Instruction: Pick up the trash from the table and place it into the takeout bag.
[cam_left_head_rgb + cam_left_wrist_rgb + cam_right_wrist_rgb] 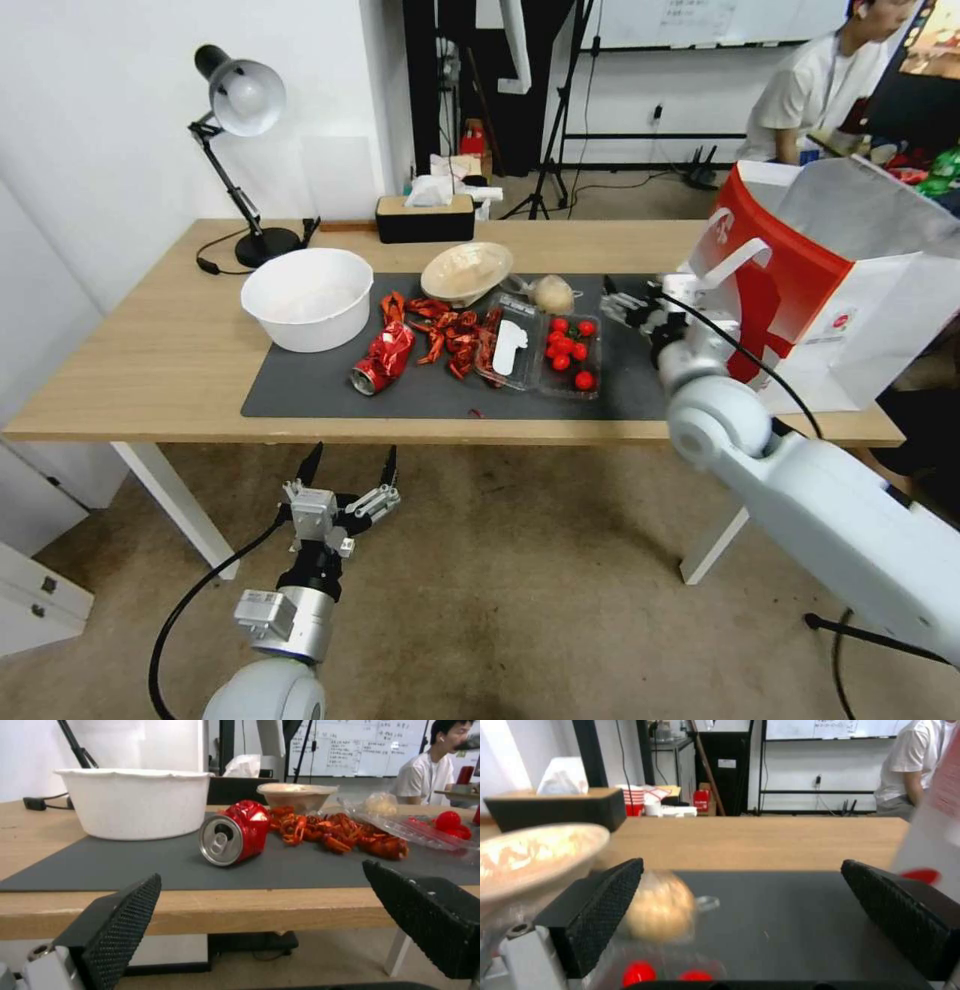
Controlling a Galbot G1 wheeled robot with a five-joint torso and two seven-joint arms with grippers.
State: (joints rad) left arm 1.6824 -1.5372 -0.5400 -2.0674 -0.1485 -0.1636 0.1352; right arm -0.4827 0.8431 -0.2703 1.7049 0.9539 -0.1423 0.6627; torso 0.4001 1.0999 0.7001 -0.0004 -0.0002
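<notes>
Trash lies on the dark mat [320, 385] of the table [150, 340]: a crushed red can [385, 352] [235, 832], red shell scraps [452, 335], a clear tray of tomatoes [545, 350], a beige shallow bowl [466, 270] [530, 858] and a small clear bag [553, 293] [660, 907]. The red-and-white takeout bag [830, 280] stands open at the table's right end. My right gripper [625, 300] [745, 907] hovers open low over the mat, between the small bag and the takeout bag. My left gripper [347, 465] [265, 915] is open just in front of the table's front edge, facing the can.
A big white bowl [307, 297] [135, 800] stands at the mat's left end. A desk lamp [240, 100] and a black tissue box [424, 215] stand along the far edge. Bare wood stretches left of the mat.
</notes>
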